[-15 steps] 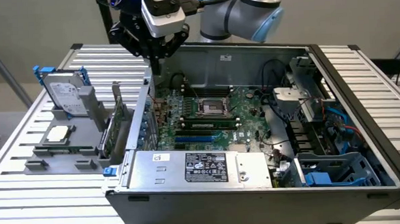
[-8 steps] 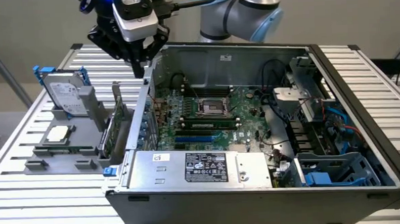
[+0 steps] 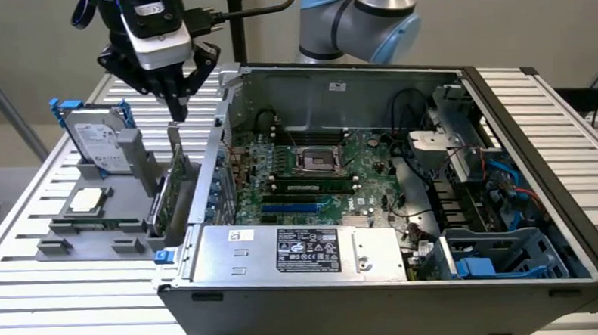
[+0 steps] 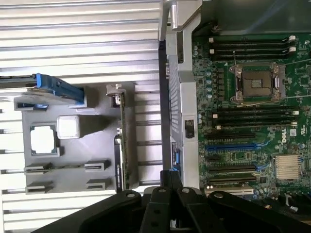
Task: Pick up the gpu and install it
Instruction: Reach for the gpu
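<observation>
While your claw (image 3: 178, 111) hangs with its fingers pressed together and nothing between them, the gpu (image 3: 172, 184) stands on edge in a slot of the grey holder (image 3: 90, 241) on the slatted counter (image 3: 42, 292). In the exterior view you will find the claw at about ten o'clock in the picture. Its tip points straight down, well above the card and to the case side of it, clear of its silver end bracket (image 3: 173, 131).

The holder lies at nine o'clock of the open computer case (image 3: 386, 307). From the gpu, the hard drive (image 3: 101, 142) in its blue frame stands at about eleven o'clock, and the square CPU chip (image 3: 88, 199) lies flat at nine o'clock. The case's near wall rises at three o'clock from the card, and the motherboard (image 3: 309, 167) lies beyond that wall inside the case.

On your wrist view the gpu (image 4: 121, 141) shows edge-on in the holder, with bare slats between it and the case wall.
</observation>
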Tool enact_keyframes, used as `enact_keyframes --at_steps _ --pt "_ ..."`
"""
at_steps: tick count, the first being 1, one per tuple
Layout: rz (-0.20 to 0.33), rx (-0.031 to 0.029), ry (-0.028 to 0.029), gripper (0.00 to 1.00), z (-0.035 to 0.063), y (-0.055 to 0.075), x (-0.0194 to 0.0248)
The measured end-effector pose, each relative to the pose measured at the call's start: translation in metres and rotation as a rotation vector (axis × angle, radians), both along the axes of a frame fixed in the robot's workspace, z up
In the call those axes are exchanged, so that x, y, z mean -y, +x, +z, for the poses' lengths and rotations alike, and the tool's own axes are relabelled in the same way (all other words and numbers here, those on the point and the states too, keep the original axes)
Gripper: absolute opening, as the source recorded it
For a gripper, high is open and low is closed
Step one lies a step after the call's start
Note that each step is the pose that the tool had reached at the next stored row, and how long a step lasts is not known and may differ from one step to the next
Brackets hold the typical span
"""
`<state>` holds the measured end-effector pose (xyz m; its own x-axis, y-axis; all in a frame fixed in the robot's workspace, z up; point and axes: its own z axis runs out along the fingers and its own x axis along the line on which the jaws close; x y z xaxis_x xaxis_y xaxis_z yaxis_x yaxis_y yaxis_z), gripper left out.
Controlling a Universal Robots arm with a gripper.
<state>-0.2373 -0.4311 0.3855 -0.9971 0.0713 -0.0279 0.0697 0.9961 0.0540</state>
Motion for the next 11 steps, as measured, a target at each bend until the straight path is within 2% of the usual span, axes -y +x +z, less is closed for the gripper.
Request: enact_keyframes --at_steps 11 --pt "0.000 0.0001 -0.0002 0.11 -0.0062 -0.050 -0.0015"
